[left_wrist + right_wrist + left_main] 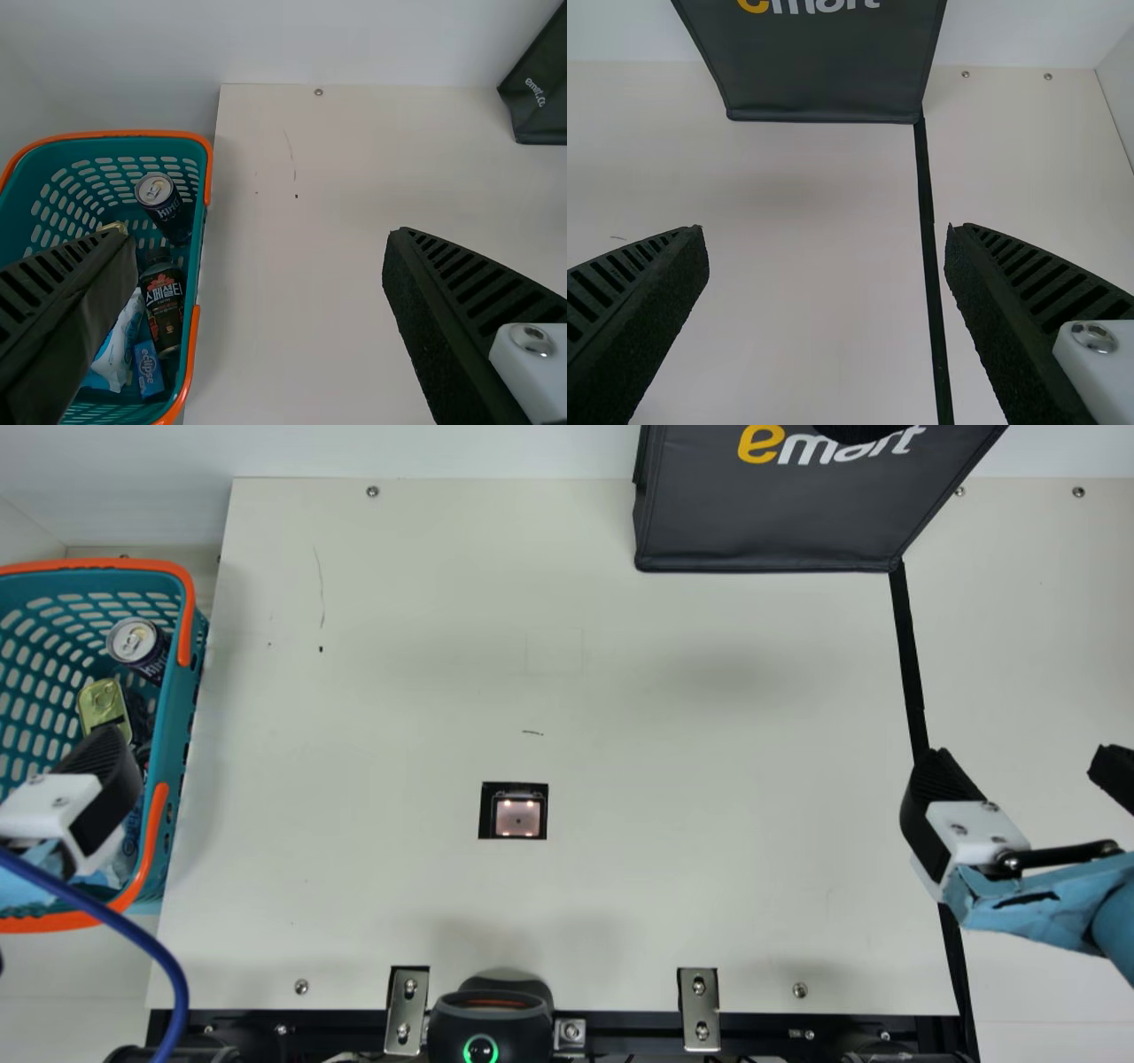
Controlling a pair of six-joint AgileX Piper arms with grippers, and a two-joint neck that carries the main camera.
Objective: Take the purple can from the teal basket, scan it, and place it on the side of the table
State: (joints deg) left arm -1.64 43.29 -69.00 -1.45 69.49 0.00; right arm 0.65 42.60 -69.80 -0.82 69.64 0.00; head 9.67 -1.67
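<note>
Left gripper (pixel 259 234): spread wide, nothing held, over the teal basket (pixel 180 740), probably free for the grasp.
Right gripper (pixel 825 227): also wide, empty, over the desk's (pixel 399 691) right edge, seemingly out of the way.
Purple can (pixel 164 211): in the basket, beyond the desk's far-left corner; lid up, pale lettering outward, likely handy from above.
Scanner window (pixel 517 817): lit, set into the desk, presumably for codes.
Dark bag (pixel 762 522): at the far edge, yellow-and-white print.
</note>
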